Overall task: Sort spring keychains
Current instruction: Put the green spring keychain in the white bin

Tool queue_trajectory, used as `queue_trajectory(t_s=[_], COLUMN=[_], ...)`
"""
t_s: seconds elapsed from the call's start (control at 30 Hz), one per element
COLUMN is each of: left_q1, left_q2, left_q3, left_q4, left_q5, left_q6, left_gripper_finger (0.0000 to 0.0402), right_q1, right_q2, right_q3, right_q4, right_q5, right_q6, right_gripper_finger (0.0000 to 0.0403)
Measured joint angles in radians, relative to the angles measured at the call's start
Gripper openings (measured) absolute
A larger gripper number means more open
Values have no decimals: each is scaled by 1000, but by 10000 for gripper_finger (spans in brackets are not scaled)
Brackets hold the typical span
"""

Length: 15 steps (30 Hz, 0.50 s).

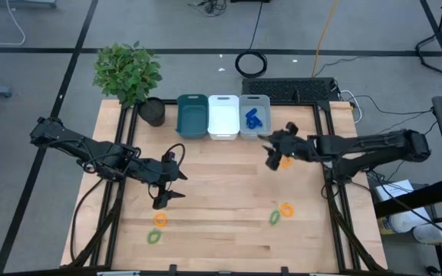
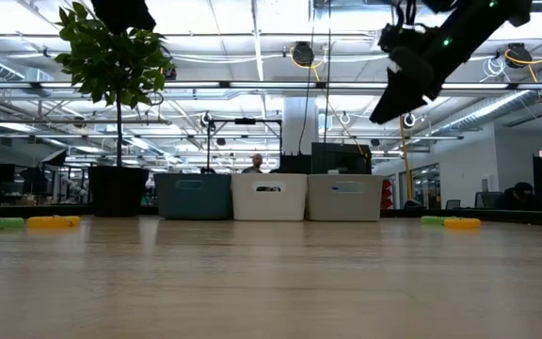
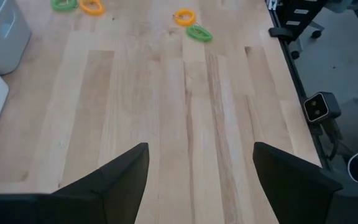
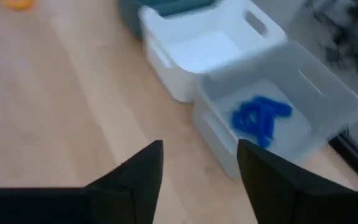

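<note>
Blue spring keychains [image 1: 253,118] lie in the grey bin [image 1: 255,98]; they also show in the right wrist view [image 4: 261,118]. Orange [image 1: 286,208] and green [image 1: 275,218] keychains lie on the table at the near right. Another orange [image 1: 159,219] and green [image 1: 154,236] pair lies at the near left. One orange keychain [image 1: 285,162] lies beside my right gripper. My right gripper [image 1: 271,151] is open and empty, raised above the table just in front of the grey bin [image 4: 328,93]. My left gripper [image 1: 167,188] is open and empty, left of centre.
A teal bin [image 1: 192,115], a white bin [image 1: 223,115] and the grey bin stand in a row at the far edge. A potted plant [image 1: 127,73] stands at the far left. Bare wood lies in the table's middle.
</note>
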Motion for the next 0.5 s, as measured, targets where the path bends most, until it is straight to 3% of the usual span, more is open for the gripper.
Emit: queue_trajectory(t_s=[0.3,0.5], left_q1=[0,0], left_q2=[0,0], left_q3=[0,0], left_q4=[0,0], left_q5=[0,0], left_q6=[-20,-18], left_gripper_finger=[292,292], right_q1=[-229,-301], right_q2=[1,15], right_q3=[0,0], right_q4=[-170,-210], right_q5=[-151,-209], right_q6=[173,218], right_gripper_finger=[215,213])
